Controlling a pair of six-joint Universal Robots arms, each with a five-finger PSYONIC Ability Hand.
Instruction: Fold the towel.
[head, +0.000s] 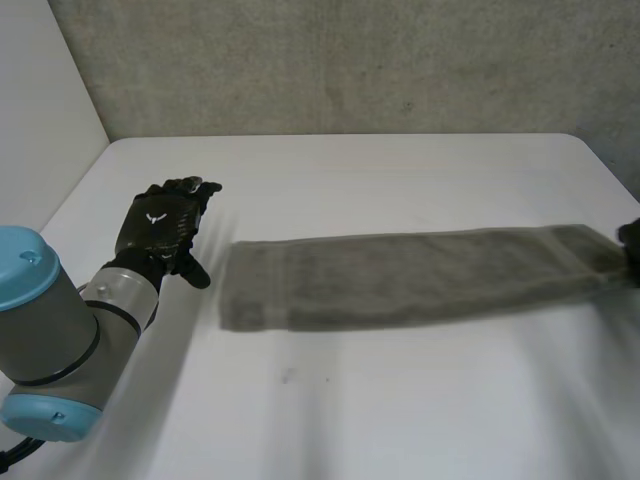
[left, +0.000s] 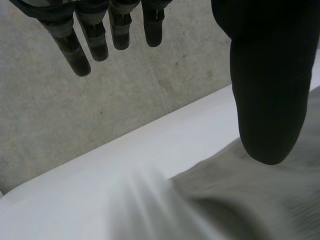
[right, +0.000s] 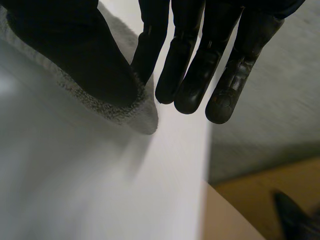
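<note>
A grey towel (head: 400, 275) lies folded into a long strip across the white table (head: 350, 410). My right hand (head: 630, 242) is at the strip's right end. In the right wrist view that hand (right: 75, 55) pinches the towel's corner (right: 137, 114) between thumb and fingers, so it is shut on the cloth. My left hand (head: 160, 225) hovers just left of the towel's left end, not touching it. In the left wrist view its fingers (left: 75, 50) are straight and spread from the thumb, with the towel's end (left: 250, 200) below the thumb.
A concrete wall (head: 350, 60) runs along the table's far side. The table's right edge (right: 206, 150) lies close beside my right hand, with brown floor (right: 250, 205) beyond it. Bare table stretches in front of the towel.
</note>
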